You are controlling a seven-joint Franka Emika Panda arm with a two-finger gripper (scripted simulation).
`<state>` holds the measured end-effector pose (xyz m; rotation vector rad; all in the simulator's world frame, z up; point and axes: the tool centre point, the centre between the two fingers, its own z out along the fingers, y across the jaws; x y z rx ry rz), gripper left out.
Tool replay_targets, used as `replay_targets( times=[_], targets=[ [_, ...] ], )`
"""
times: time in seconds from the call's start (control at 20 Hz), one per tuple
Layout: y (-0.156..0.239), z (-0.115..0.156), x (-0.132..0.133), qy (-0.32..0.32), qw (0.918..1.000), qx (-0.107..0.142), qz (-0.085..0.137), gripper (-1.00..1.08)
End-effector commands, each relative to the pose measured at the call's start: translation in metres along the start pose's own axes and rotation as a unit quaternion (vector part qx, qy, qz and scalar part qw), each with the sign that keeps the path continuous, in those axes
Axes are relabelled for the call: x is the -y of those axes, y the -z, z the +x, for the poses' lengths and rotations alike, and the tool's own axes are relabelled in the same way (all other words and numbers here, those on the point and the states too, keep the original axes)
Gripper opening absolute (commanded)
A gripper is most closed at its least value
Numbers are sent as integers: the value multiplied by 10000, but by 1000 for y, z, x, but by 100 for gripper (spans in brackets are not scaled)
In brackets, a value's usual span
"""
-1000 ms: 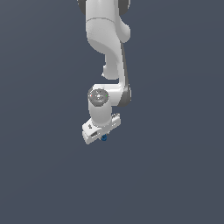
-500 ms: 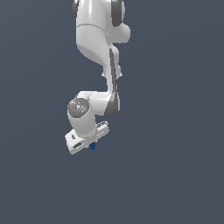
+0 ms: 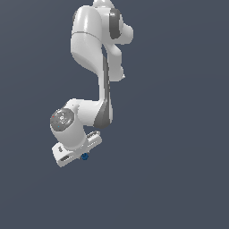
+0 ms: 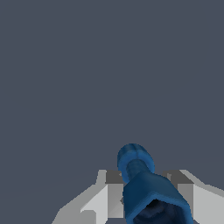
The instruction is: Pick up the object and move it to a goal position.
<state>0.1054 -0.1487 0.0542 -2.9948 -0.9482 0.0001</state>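
Observation:
The object (image 3: pixel 84 156) is a tiny blue roundish thing that peeks out under the white gripper (image 3: pixel 79 155) in the exterior view. In the wrist view the blue object (image 4: pixel 146 188) shows close up, with a round ribbed end and a wider body, clamped between the two grey-white fingers (image 4: pixel 103 199). The gripper (image 4: pixel 146 197) is shut on it and holds it in the air over the plain grey ground. No goal marker shows in either view.
The white arm (image 3: pixel 96 49) reaches down from the top of the exterior view, with its wrist (image 3: pixel 67 125) bent toward the exterior view's left. A plain dark grey background fills the rest of both views.
The arm has swung toward the exterior view's left and slightly down, carrying the blue object along in the shut gripper.

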Motion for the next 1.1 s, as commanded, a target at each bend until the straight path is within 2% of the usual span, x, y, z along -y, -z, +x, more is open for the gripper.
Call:
replay_targets(
  times=[0.0, 0.5, 1.05],
  targets=[
    [1, 1, -12, 3, 10000, -1, -1, -100],
    [2, 5, -43, 3, 10000, -1, -1, -100],
    [2, 7, -52, 3, 10000, -1, -1, -100]
  ],
)
